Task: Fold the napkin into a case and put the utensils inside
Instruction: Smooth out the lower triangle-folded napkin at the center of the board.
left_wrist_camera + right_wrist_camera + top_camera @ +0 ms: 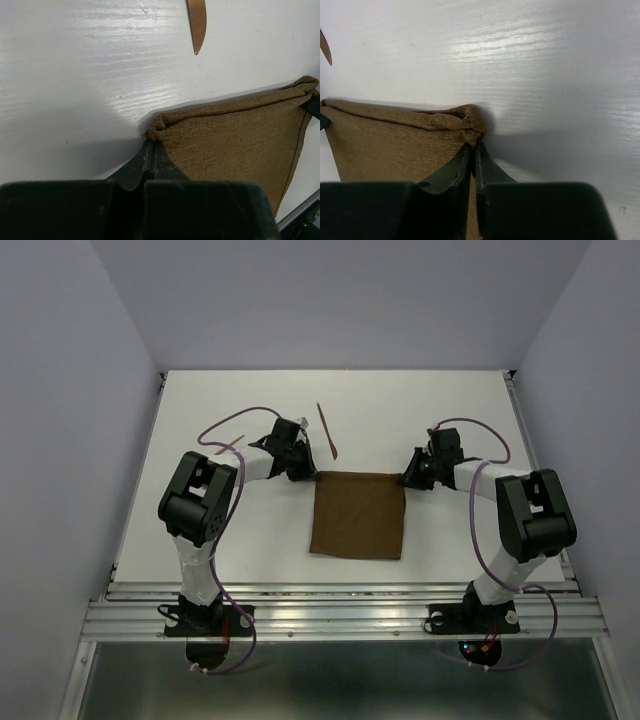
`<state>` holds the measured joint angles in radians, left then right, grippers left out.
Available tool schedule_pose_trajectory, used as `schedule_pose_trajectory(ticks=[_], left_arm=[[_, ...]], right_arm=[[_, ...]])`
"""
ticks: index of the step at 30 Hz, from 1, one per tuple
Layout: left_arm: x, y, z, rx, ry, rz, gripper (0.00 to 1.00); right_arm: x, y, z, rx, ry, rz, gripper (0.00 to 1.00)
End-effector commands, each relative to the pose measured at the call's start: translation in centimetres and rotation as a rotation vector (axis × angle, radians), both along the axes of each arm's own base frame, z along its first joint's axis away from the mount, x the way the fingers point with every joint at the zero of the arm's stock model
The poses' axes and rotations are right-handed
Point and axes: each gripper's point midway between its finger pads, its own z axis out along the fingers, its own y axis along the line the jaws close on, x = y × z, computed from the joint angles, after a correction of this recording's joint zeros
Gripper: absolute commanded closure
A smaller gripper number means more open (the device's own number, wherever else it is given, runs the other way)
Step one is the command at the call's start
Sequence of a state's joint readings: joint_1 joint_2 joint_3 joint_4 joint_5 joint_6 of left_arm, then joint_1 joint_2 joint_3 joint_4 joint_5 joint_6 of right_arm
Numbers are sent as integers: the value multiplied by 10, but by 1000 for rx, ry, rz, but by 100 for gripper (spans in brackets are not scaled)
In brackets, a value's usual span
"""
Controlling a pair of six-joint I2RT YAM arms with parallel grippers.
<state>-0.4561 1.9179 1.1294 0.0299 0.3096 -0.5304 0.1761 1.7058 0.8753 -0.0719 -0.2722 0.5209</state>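
The dark brown napkin [358, 514] lies flat as a near-square in the middle of the white table. My left gripper [308, 475] is shut on its far left corner, and the cloth [235, 140] bunches at the fingertips of that gripper [151, 142]. My right gripper [408, 480] pinches the far right corner, where the napkin [395, 145] puckers against that gripper's [474, 146] nearly closed jaws. One reddish-brown utensil [327, 432] lies beyond the napkin; its tip [197, 25] shows in the left wrist view. A second utensil [228, 447] lies by the left arm.
The table [470, 410] is boxed in by pale walls at the left, right and back. A metal rail [340, 615] with both arm bases runs along the near edge. Purple cables [235, 420] loop above each arm.
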Motion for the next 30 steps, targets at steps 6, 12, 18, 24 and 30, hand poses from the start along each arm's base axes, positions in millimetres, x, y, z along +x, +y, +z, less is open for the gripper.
schedule_pose_trajectory(ticks=[6,12,18,24,30], left_arm=[[-11,5,4,13,17,-15,100],[-15,7,23,-18,-8,-1,100],[-11,5,16,-43,-26,19,100],[-8,9,8,-22,0,58,49],[-5,14,23,-11,-25,113,45]], right_arm=[[12,-9,40,-16,-128,-32,99],[11,-10,58,-11,-159,-46,99],[9,-7,43,-6,-121,-34,99],[8,-9,18,-27,-58,-31,61],[8,-21,27,-83,-72,-71,43]])
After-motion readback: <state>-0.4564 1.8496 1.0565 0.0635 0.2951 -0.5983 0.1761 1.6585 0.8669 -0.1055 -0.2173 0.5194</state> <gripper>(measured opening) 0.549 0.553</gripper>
